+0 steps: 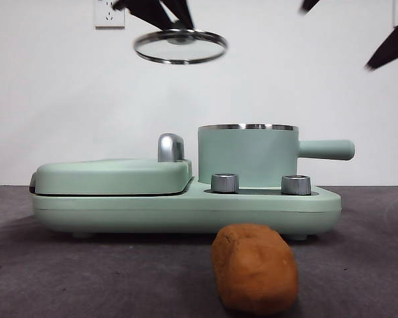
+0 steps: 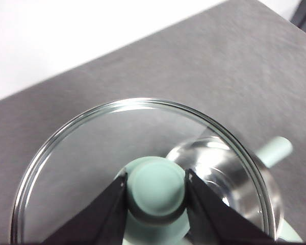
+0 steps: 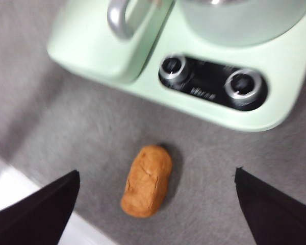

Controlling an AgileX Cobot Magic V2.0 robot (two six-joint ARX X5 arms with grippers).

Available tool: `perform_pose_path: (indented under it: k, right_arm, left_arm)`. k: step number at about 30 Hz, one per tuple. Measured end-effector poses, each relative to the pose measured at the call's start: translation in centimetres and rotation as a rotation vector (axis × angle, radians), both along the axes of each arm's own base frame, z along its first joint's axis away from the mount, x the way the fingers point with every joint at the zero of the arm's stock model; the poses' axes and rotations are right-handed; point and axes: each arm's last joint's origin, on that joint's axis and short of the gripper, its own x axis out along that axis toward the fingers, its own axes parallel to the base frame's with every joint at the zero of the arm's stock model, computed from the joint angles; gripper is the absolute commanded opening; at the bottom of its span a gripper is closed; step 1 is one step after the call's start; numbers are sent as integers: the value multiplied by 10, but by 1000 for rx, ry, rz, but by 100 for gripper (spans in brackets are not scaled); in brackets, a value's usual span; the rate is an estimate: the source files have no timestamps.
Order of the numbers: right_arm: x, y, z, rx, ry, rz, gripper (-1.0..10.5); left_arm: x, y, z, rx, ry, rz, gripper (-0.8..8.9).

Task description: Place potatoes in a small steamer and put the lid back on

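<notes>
We see the left gripper (image 2: 155,191) clamped on the knob (image 2: 156,188) of the glass lid (image 1: 180,46), holding the lid high in the air, above the griddle cover (image 1: 113,175) and to one side of the uncovered pot (image 1: 247,155). The right gripper (image 3: 155,204) hangs above the potato (image 3: 147,180) with its jaws wide apart. The potato lies on the gray table (image 1: 86,278), in front of the appliance's two dials (image 1: 225,183).

The left gripper (image 1: 164,14) is hanging high in the air, its two black jaws clamping the knob of the lid (image 2: 143,168). The right gripper (image 3: 155,204) is hovering well above the table, jaws spread wide apart and gripping nothing, pointing down toward the potato (image 3: 147,180).
</notes>
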Motion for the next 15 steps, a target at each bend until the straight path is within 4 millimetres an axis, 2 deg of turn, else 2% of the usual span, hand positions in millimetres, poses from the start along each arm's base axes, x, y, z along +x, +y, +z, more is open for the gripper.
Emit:
perform_pose_path:
  k: [5,8,15]
  right_arm:
    - [6,42,-23,-107,65,57,485]
    - [7,60,-39,-174,108,79,485]
    - [13,86,-71,-287,206,104,484]
  left_arm:
    - [6,24,-1,17,39,60,57]
    - [10,36,-3,22,52,89,57]
    - [17,55,-3,21,52,138,57]
